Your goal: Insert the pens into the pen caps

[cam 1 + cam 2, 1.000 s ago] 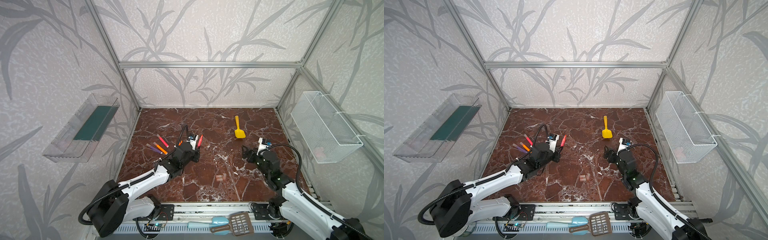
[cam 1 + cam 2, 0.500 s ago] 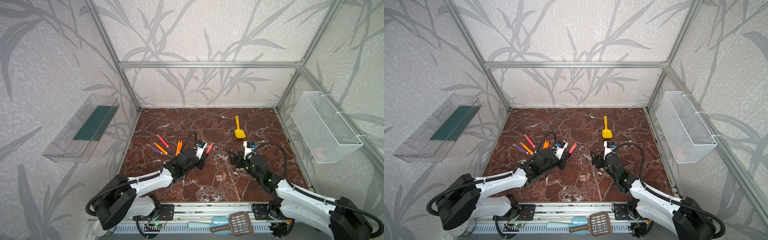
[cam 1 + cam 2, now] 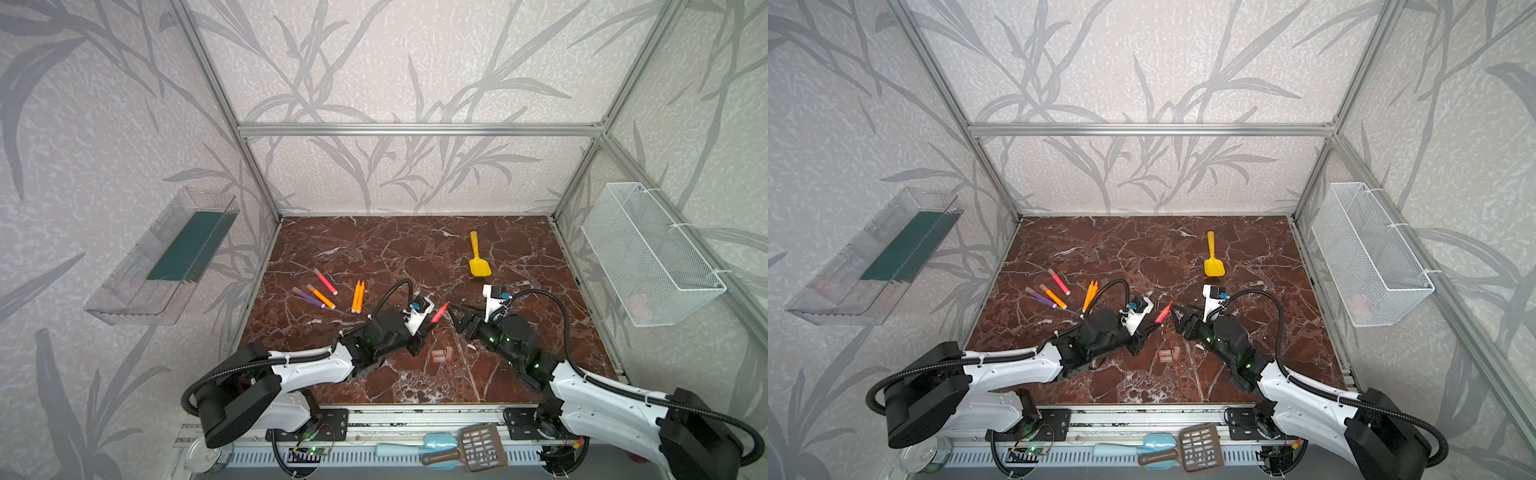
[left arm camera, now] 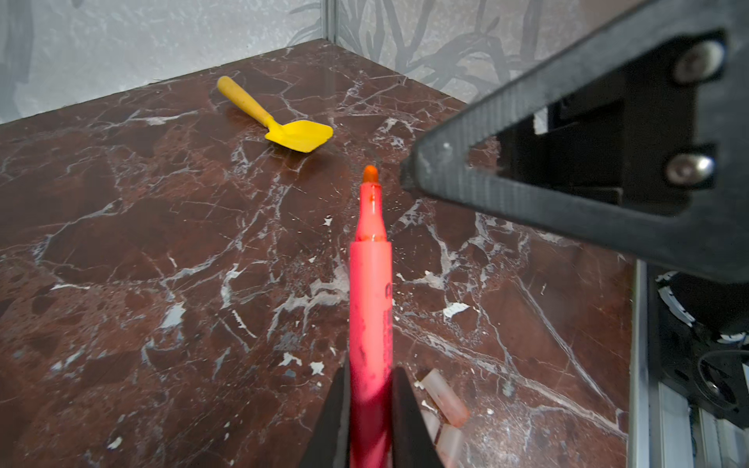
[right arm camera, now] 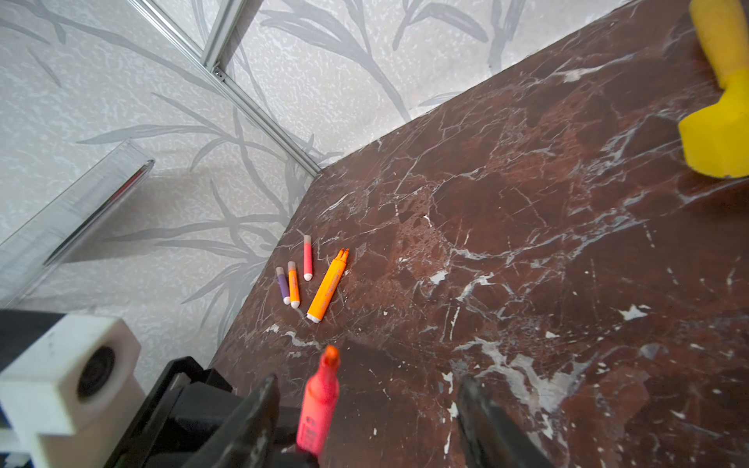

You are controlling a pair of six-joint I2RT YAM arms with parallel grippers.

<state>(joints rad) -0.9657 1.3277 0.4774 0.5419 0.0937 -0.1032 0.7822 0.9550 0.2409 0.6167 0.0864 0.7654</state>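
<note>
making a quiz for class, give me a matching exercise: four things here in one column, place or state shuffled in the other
1 left gripper
2 purple pen
3 shovel
4 caps

a on table, front middle
b shut on red pen
c beside an orange pen
d on table, back right

Pairs: 1-b, 2-c, 3-d, 4-a

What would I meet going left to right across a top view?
Clear plastic wall tray → purple marker pen → pair of uncapped orange marker pens → red-pink marker pen clamped in the jaws of the left gripper → yellow toy shovel → white wire-mesh basket.
</note>
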